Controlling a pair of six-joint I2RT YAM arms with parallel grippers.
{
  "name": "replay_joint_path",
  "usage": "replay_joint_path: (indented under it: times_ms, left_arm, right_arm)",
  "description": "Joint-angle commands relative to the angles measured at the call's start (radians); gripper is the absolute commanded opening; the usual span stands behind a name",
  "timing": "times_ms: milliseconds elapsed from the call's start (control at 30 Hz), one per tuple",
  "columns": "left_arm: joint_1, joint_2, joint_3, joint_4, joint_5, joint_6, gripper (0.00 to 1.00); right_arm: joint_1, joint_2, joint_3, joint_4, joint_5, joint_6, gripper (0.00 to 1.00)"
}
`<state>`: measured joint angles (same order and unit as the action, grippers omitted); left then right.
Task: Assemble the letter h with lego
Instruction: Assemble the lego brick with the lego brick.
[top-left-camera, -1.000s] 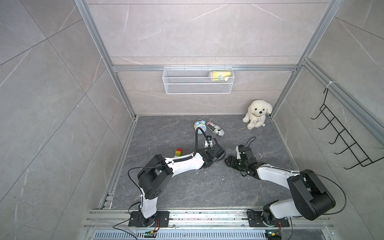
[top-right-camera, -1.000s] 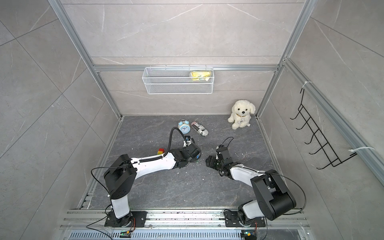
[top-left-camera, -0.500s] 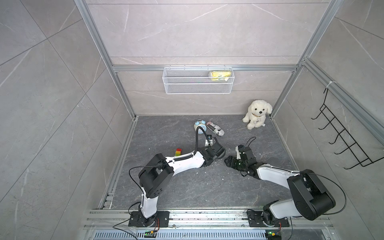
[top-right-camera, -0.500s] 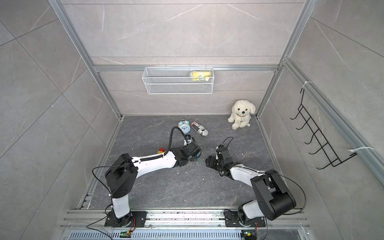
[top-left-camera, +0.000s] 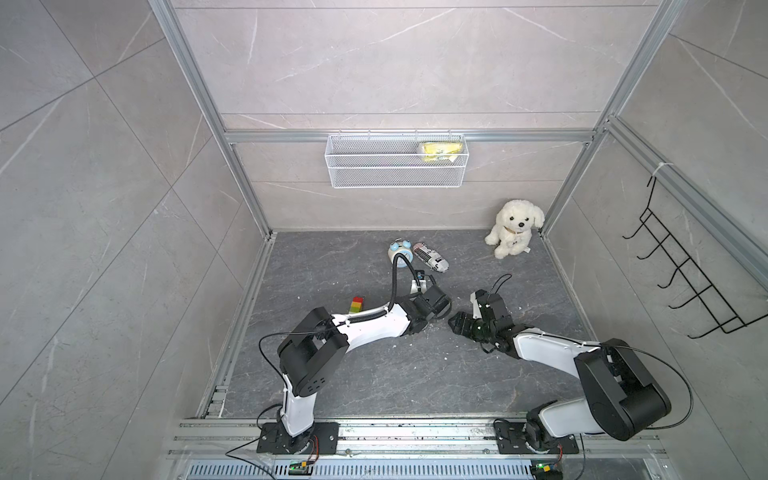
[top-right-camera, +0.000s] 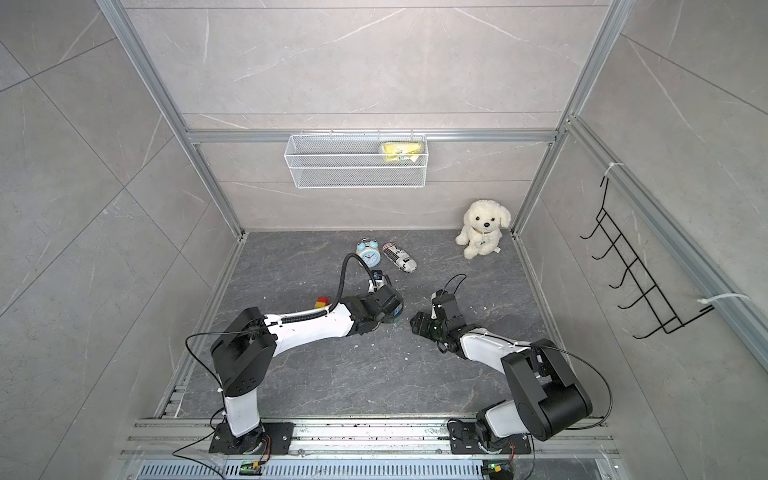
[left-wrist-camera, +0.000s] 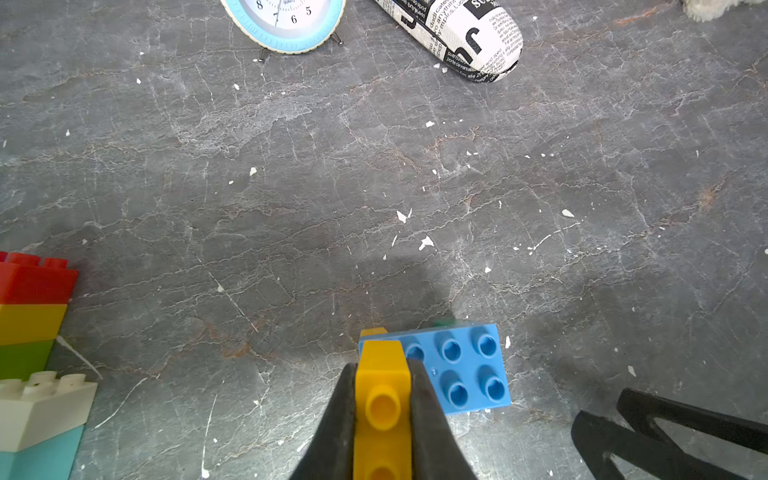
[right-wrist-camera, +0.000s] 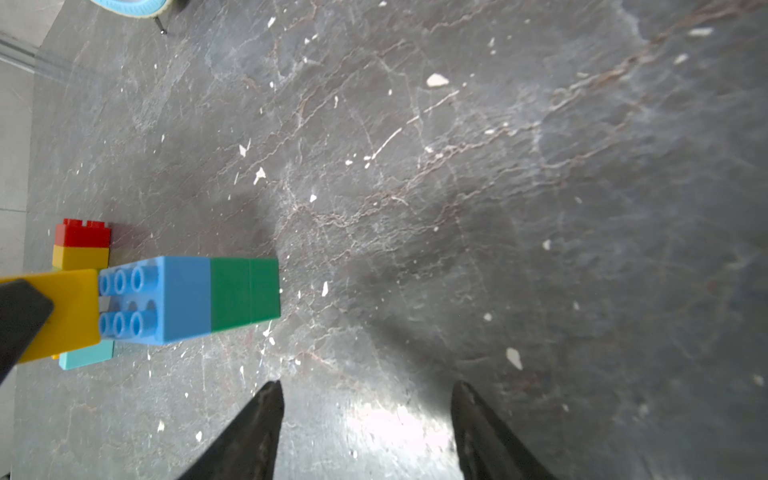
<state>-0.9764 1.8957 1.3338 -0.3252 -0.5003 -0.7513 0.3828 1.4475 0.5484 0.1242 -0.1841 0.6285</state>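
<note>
**Item 1. Left pincer** (left-wrist-camera: 381, 368): jaws drawn narrow and clamped on a yellow brick (left-wrist-camera: 382, 390). The brick sits lengthwise between the fingers, with a stud showing just behind the tips.

**Item 2. Blue brick** (left-wrist-camera: 469, 365): directly at the left pincer's tips, studded face towards it. The held yellow brick covers one end of that face and the remaining studs are bare. Whether it is pressed fully home cannot be told.

**Item 3. Green brick** (right-wrist-camera: 245, 293): joined to the blue brick on the face opposite the studs, so it is the piece farthest from the left pincer's grip.

**Item 4. Right pincer** (right-wrist-camera: 368, 386): jaws wide, nothing between them, over bare tabletop (right-wrist-camera: 519, 199). The blue and green pair lies off to one side of its fingers, near but apart. In both top views it faces the left pincer across a small gap.

**Item 5. Stack of bricks** (top-left-camera: 356, 305): red at one end, then yellow and green, with white and light blue at the other in the left wrist view. It lies flat on the tabletop, on the far side of the left pincer from the right pincer, apart from both.

**Item 6. Alarm clock** (left-wrist-camera: 284, 20) and newsprint-patterned case (left-wrist-camera: 457, 37): side by side ahead of the left pincer, well apart from it.

**Item 7. Plush dog** (top-left-camera: 515, 232): in the back corner, well beyond the right pincer.

**Item 8. White flecks** (left-wrist-camera: 426, 243): scattered over the tabletop around both pincers.
</note>
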Motion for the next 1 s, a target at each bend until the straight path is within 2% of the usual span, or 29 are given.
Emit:
replay_joint_path:
  times_ms: [0,100,233,433,633,967]
  left_arm:
    - [0.001,0.063,-0.052,-0.09,0.12,0.003,0.0]
    - [0.003,0.052,-0.05,-0.101,0.121,-0.003,0.0]
    - [0.029,0.03,-0.031,-0.186,0.098,-0.096,0.0]
    - [0.027,0.079,0.106,-0.347,0.082,-0.119,0.0]
    - [0.03,0.115,0.142,-0.359,0.098,-0.121,0.0]
    - [0.026,0.154,0.082,-0.231,0.127,-0.085,0.0]
  right_arm:
    - [-0.001,-0.012,0.006,0.02,-0.026,-0.019,0.65]
    - [-0.001,-0.01,0.007,0.023,-0.032,-0.019,0.65]
    - [-0.002,-0.002,0.008,0.028,-0.046,-0.018,0.64]
    - [-0.002,0.013,0.013,0.043,-0.081,-0.015,0.58]
    - [-0.002,0.011,0.013,0.045,-0.091,-0.013,0.57]
    - [-0.002,-0.021,0.004,0.036,-0.068,-0.013,0.57]
